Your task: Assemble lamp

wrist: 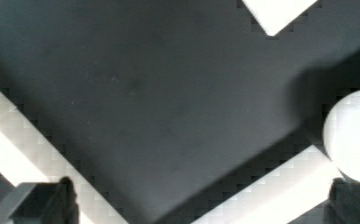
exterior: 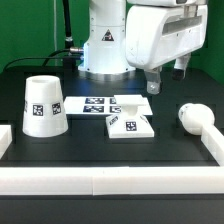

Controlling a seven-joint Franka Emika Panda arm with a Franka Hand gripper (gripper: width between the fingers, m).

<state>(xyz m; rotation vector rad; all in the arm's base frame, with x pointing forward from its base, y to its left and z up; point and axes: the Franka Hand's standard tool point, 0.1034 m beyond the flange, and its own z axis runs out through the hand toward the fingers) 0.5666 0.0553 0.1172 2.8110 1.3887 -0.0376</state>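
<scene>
The white tapered shade [exterior: 42, 105] stands on the black table at the exterior view's left. The flat square base [exterior: 130, 122] lies near the middle. The round bulb on its neck [exterior: 195, 118] lies on its side at the exterior view's right, and its rounded end shows in the wrist view [wrist: 358, 130]. My gripper [exterior: 168, 78] hangs above the table in front of the base and the bulb, touching nothing. In the wrist view my gripper [wrist: 198, 205] is open, with dark fingertips [wrist: 35, 205] far apart and only bare table and white rail between them.
The marker board [exterior: 98, 104] lies flat behind the base. A white rail [exterior: 110, 180] borders the table at the front and sides, and shows as pale bands in the wrist view [wrist: 248, 190]. The robot's base [exterior: 105, 45] stands at the back. A white corner [wrist: 283, 12] shows in the wrist view.
</scene>
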